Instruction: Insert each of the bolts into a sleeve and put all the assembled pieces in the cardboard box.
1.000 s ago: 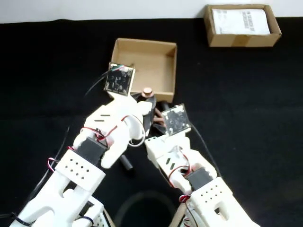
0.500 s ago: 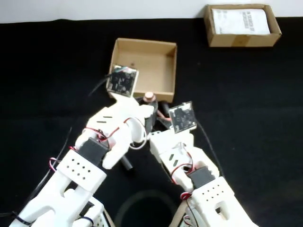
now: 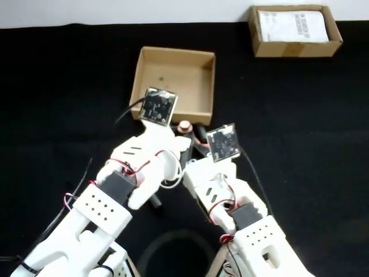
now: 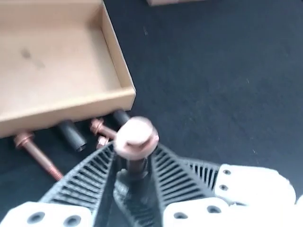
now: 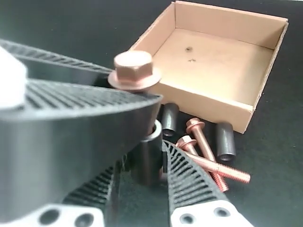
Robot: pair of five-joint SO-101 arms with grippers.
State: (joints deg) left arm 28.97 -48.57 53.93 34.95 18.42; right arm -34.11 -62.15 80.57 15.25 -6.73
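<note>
My left gripper [image 4: 135, 158] has just begun to open around a copper bolt [image 4: 136, 135], head up. In the right wrist view the bolt [image 5: 135, 71] stands just above an upright black sleeve [image 5: 147, 156] with my right gripper [image 5: 144, 170] shut on it. The left gripper's broad fingers hide the bolt's shaft, so I cannot tell if it is inside the sleeve. From above, the bolt head [image 3: 184, 126] sits between both grippers, just in front of the open cardboard box [image 3: 173, 57]. Loose bolts [image 5: 203, 142] and sleeves [image 5: 225, 139] lie by the box's near wall.
A second cardboard box [image 3: 294, 23] with a white paper in it stands at the far right. Another loose bolt [image 4: 35, 151] and sleeve [image 4: 71, 135] lie along the box's near wall. A dark sleeve [image 3: 154, 201] lies under the left arm.
The left arm has carried the bolt away from the box wall and closer to the right gripper. The right gripper shifted slightly, still holding its sleeve.
</note>
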